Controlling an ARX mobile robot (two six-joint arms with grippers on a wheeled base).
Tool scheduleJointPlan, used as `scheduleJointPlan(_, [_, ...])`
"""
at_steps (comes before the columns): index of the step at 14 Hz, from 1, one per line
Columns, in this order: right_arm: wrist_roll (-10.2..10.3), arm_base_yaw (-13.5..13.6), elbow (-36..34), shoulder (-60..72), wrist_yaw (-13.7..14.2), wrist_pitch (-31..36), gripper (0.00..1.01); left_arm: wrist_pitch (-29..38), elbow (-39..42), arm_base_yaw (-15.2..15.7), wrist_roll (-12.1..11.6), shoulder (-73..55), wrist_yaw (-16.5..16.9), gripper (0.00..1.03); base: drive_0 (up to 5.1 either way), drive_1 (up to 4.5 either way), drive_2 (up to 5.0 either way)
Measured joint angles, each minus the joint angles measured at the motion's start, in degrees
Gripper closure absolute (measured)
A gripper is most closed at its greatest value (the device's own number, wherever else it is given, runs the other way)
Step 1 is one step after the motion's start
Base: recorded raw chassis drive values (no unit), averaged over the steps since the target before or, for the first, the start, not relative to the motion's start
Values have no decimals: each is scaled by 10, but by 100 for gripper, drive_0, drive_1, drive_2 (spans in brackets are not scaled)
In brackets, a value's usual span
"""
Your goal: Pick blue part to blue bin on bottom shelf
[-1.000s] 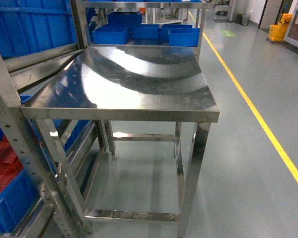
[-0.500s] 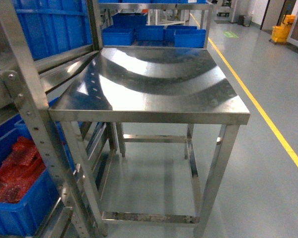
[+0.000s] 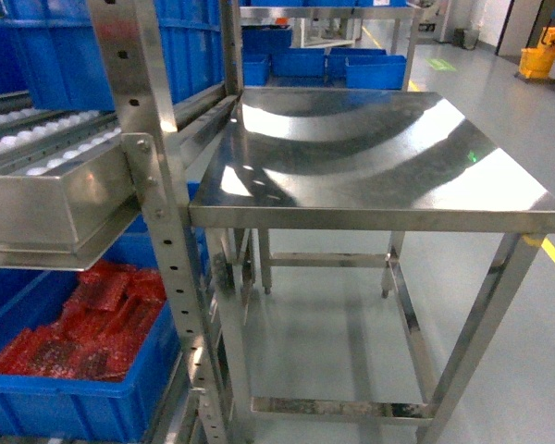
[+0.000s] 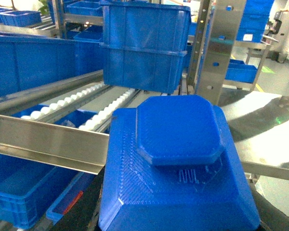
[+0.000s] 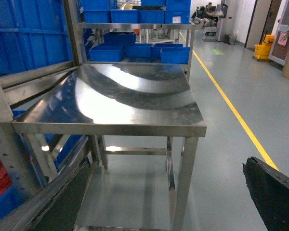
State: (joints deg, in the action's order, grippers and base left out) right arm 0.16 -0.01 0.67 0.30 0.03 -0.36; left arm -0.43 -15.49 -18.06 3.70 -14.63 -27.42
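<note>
I've got the blue part [image 4: 176, 168] carried close under the left wrist camera for transport toward the rack, gripper clamp state untellable, right gripper seemingly released, empty.

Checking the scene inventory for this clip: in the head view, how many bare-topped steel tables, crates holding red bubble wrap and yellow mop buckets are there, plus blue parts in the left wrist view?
steel table: 1
crate with red bubble wrap: 1
yellow mop bucket: 1
blue part: 1
Total: 4
</note>
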Motion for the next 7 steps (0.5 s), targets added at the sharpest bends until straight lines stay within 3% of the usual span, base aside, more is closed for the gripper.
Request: scheduleJointPlan(7, [0,0,0,0,0,0,3,0,0,0,0,0,0,60,-490,244,244])
